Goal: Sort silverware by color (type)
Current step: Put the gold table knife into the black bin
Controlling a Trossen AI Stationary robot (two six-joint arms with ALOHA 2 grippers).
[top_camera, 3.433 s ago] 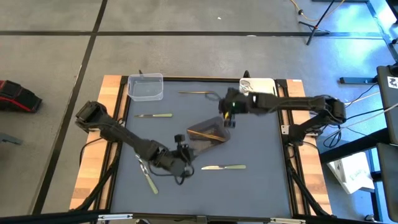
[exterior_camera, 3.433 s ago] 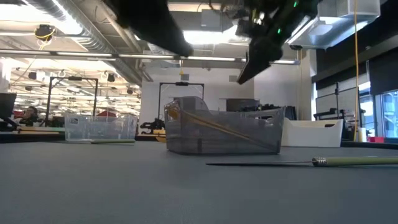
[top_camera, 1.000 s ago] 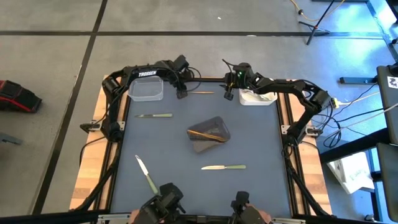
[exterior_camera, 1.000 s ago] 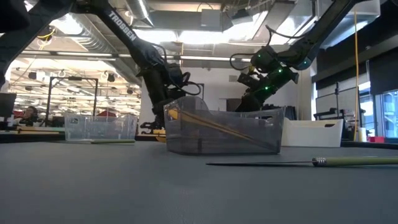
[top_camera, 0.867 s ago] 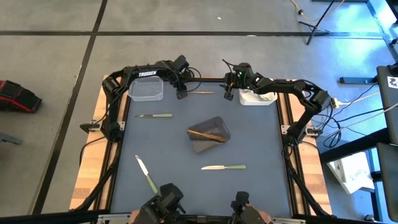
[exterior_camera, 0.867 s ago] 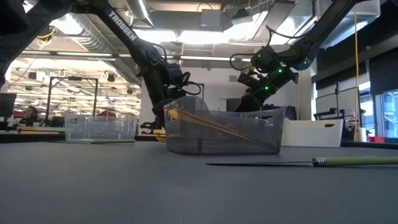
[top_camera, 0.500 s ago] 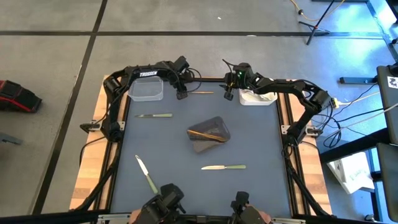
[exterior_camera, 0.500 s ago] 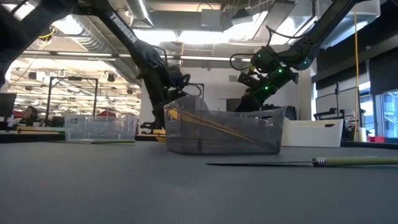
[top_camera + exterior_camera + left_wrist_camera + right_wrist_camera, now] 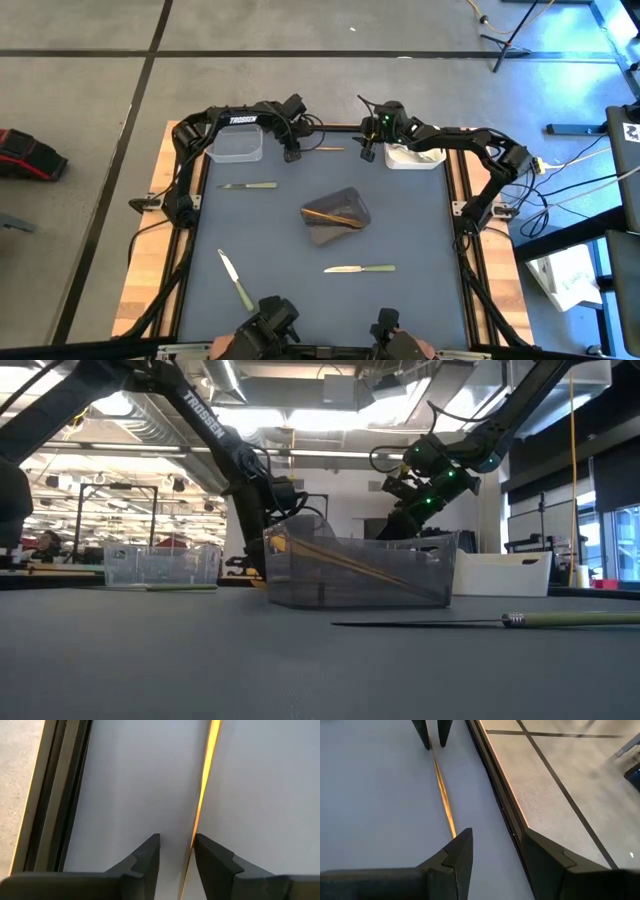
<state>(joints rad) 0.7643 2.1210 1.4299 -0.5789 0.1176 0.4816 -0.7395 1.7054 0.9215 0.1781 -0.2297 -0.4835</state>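
Across the grey desk (image 9: 400, 220) we find the gold piece (image 9: 325, 149) by the far edge. Our left tool (image 9: 176, 851) straddles one end, fingers parted, not yet pinching. Our right tool (image 9: 495, 851) hangs open near the other end. Low down, the dark tub (image 9: 360, 570) hides this piece.

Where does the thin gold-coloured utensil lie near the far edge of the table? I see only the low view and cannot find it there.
Observer: The thin gold-coloured utensil lies flat on the table, one end between the open fingers of the left hand.
Operator: And the other arm?
Observer: The right hand is open just beside the utensil's other end and holds nothing.
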